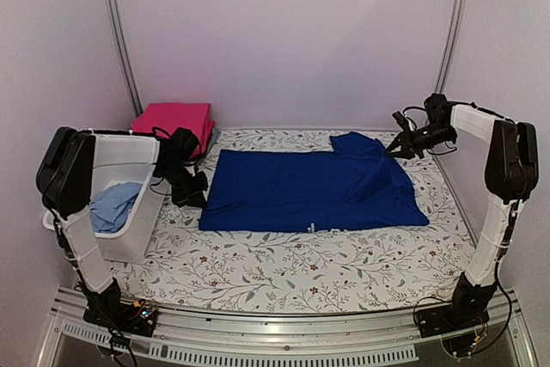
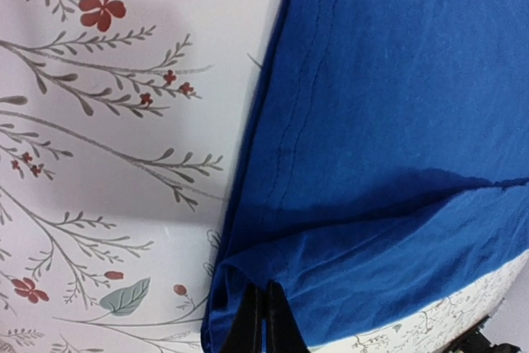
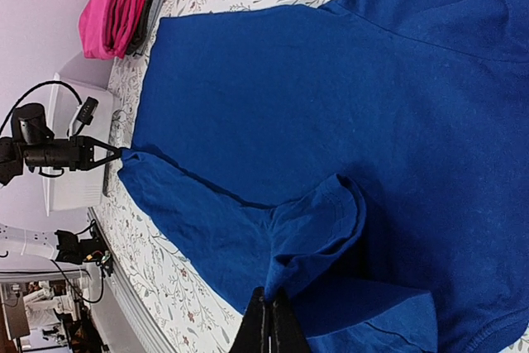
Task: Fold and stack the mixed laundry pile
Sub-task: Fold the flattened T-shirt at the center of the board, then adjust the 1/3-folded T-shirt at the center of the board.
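Note:
A royal-blue garment (image 1: 301, 191) lies spread flat across the middle of the flowered table, with a short sleeve bunched at its right end. My left gripper (image 1: 200, 188) is shut on its left hem; the left wrist view shows the closed fingertips (image 2: 263, 320) pinching a folded edge of the blue cloth (image 2: 397, 105). At the far right corner my right gripper (image 1: 398, 148) is shut on a raised fold of the garment (image 3: 289, 97) beside the sleeve, where the tips (image 3: 269, 320) meet. A pink-red garment (image 1: 174, 118) lies folded at the back left. Pale-blue cloth (image 1: 112, 205) sits in the basket.
The white slotted basket (image 1: 137, 156) stands at the left table edge, beside my left arm. The pink stack (image 3: 111, 6) rests on a grey folded piece (image 3: 155, 2). Metal frame posts rise at both back corners. Flowered tablecloth (image 1: 301, 268) shows in front of the garment.

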`<act>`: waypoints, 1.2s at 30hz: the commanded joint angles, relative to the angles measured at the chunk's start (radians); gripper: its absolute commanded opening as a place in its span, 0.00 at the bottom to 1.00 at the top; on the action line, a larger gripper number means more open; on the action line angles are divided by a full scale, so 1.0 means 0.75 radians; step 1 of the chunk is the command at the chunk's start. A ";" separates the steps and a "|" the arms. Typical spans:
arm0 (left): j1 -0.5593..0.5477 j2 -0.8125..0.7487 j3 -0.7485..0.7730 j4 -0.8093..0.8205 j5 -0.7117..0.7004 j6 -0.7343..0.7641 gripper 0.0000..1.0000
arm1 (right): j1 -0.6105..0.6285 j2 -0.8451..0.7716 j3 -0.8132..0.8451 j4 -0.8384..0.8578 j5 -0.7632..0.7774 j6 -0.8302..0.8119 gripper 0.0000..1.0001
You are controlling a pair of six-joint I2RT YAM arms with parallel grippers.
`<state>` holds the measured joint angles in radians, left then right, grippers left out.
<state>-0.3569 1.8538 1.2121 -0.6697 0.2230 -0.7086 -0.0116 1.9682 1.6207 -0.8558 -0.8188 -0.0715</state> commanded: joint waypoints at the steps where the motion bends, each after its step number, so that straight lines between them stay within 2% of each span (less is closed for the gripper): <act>1: 0.015 0.045 0.062 0.026 -0.019 0.049 0.00 | 0.001 0.008 -0.001 -0.009 0.092 -0.002 0.00; 8: 0.015 0.085 0.104 0.026 -0.019 0.069 0.00 | 0.000 0.027 0.035 -0.016 0.136 0.020 0.00; 9: 0.014 0.088 0.108 0.026 -0.020 0.075 0.00 | 0.000 0.027 0.036 -0.013 0.149 0.032 0.03; 11: 0.015 0.093 0.120 0.023 -0.025 0.094 0.00 | -0.006 0.020 0.036 -0.013 0.192 0.062 0.29; 12: 0.018 0.091 0.126 0.020 -0.026 0.103 0.05 | -0.013 0.010 0.031 -0.020 0.214 0.078 0.38; 13: 0.021 0.083 0.125 0.018 -0.023 0.114 0.15 | -0.024 -0.014 0.020 -0.023 0.240 0.104 0.50; 14: 0.027 0.068 0.118 0.019 -0.018 0.123 0.23 | -0.039 -0.037 -0.006 -0.018 0.255 0.143 0.58; 16: 0.043 0.021 0.081 0.024 -0.012 0.132 0.35 | -0.083 -0.113 -0.097 0.000 0.246 0.200 0.64; 19: 0.077 -0.081 -0.021 0.064 0.037 0.138 0.48 | -0.152 -0.266 -0.262 -0.016 0.265 0.234 0.65; 20: 0.087 -0.116 -0.060 0.075 0.062 0.141 0.49 | -0.162 -0.318 -0.310 -0.043 0.284 0.236 0.66; 27: 0.093 -0.229 -0.261 0.140 0.181 0.173 0.50 | -0.167 -0.486 -0.621 -0.039 0.416 0.239 0.63; 31: 0.090 -0.225 -0.320 0.183 0.240 0.177 0.50 | -0.167 -0.448 -0.666 -0.008 0.450 0.225 0.58; 36: 0.084 -0.212 -0.353 0.194 0.247 0.181 0.49 | -0.166 -0.369 -0.677 0.010 0.540 0.210 0.57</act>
<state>-0.2890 1.6947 0.9646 -0.5613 0.3771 -0.5896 -0.1375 1.6531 1.1194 -0.8795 -0.4835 0.0937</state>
